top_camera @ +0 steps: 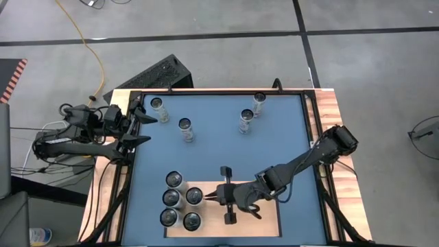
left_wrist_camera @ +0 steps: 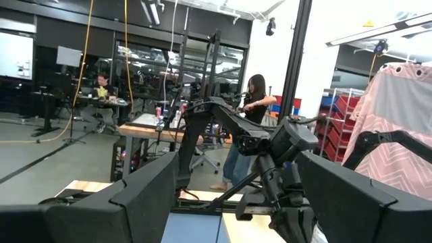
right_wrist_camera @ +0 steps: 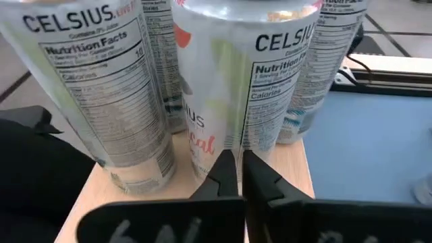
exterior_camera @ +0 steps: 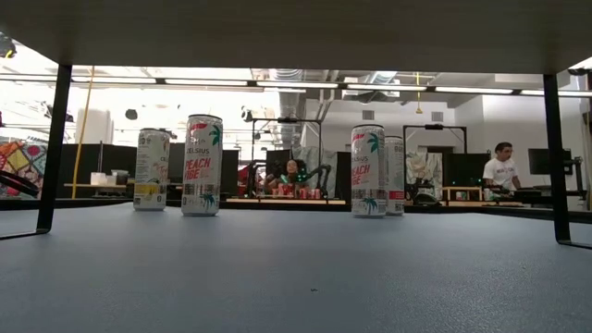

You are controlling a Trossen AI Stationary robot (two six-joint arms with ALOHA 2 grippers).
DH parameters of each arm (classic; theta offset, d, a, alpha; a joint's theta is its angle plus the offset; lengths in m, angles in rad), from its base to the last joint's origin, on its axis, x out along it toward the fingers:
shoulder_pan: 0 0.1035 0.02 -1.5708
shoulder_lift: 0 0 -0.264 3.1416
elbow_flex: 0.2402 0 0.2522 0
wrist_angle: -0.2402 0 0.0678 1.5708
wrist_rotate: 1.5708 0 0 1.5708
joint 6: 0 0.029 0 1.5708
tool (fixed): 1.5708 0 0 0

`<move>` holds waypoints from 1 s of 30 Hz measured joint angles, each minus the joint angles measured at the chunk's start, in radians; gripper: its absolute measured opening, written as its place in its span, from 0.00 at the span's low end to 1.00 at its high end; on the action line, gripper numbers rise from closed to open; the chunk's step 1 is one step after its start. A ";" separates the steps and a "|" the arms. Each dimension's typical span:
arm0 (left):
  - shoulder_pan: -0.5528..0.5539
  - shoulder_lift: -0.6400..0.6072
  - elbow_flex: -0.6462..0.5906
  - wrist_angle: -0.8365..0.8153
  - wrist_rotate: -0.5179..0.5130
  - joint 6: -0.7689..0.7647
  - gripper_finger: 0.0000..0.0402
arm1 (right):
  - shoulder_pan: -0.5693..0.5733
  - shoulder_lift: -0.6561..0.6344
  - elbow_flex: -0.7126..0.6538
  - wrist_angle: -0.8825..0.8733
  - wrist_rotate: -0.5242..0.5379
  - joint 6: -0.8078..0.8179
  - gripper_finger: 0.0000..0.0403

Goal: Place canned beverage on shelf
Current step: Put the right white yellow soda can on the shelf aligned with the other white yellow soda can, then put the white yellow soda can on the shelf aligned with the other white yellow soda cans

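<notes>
On the shelf (top_camera: 264, 216), right hand (top_camera: 214, 195) pinched fully shut, empty, just beside standing cans (top_camera: 194, 196); could nudge one over if swung carelessly. Left hand (top_camera: 140, 129) half-open, empty.

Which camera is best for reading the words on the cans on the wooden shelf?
The right wrist view: the cans fill it, with "CELSIUS" and "Nutrition Facts" readable, just past the shut right gripper. The high view shows only their tops on the shelf. The low view shows other cans, and the left wrist view shows none.
</notes>
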 joint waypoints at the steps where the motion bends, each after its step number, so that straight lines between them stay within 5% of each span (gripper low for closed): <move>1: 0.000 0.000 0.000 0.000 0.000 0.000 0.72 | -0.007 0.003 0.000 0.007 -0.014 0.000 0.04; 9: 0.000 0.000 0.000 -0.001 0.000 0.000 0.72 | -0.041 0.022 0.000 0.025 -0.128 0.007 0.02; 20: 0.000 0.000 0.000 -0.043 -0.049 -0.005 0.72 | -0.032 -0.036 -0.001 -0.076 -0.039 -0.009 0.00; 23: 0.000 0.000 0.000 -0.109 -0.131 0.011 0.72 | -0.041 -0.078 0.002 -0.107 0.020 -0.016 0.00; 30: 0.004 0.033 0.000 -0.253 -0.511 0.137 0.72 | -0.090 -0.176 -0.001 -0.321 0.054 -0.018 0.13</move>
